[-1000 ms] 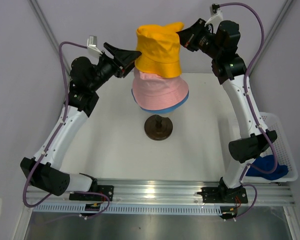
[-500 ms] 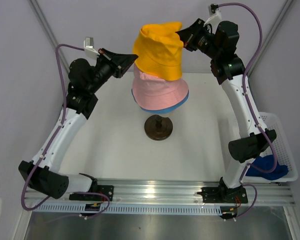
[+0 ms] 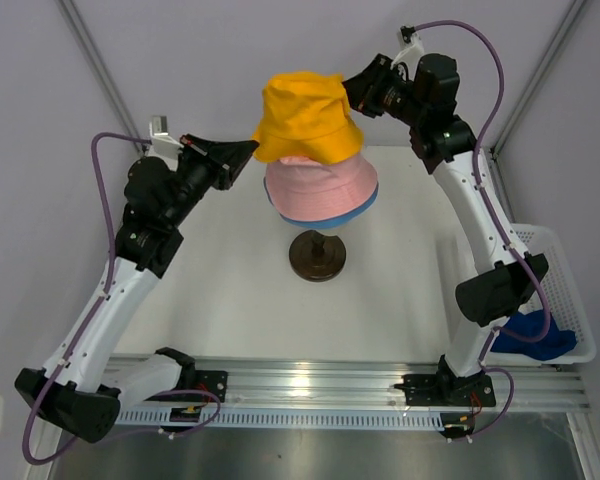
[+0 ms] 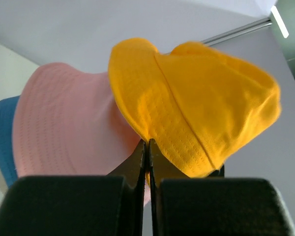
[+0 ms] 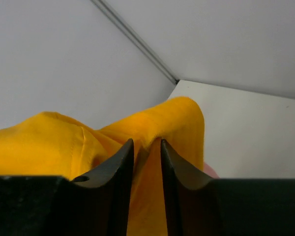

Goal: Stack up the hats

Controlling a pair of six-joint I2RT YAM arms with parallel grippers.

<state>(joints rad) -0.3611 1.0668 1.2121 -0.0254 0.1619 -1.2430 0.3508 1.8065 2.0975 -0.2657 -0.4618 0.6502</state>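
The yellow-orange hat point(image 3: 305, 115) hangs tilted over the pink hat point(image 3: 320, 190). The pink hat sits on the light blue hat point(image 3: 327, 218), above the head form's dark brown base point(image 3: 317, 255). My left gripper point(image 3: 252, 148) is shut on the yellow-orange hat's left brim; in the left wrist view point(image 4: 147, 142) its jaws pinch the fabric point(image 4: 201, 108) beside the pink hat point(image 4: 64, 123). My right gripper point(image 3: 350, 88) is at the hat's upper right. In the right wrist view point(image 5: 146, 143) its jaws stand apart with a yellow fold point(image 5: 179, 123) between them. The navy blue hat point(image 3: 535, 335) lies at the right.
A white basket point(image 3: 560, 250) at the table's right edge holds the navy blue hat. The enclosure's grey walls and frame bars stand close behind both grippers. The arms' bases sit on the rail along the near edge.
My left gripper has shut on the yellow-orange hat's brim and pulled left. My right gripper's jaws have parted. The hat has shifted left and tilted.
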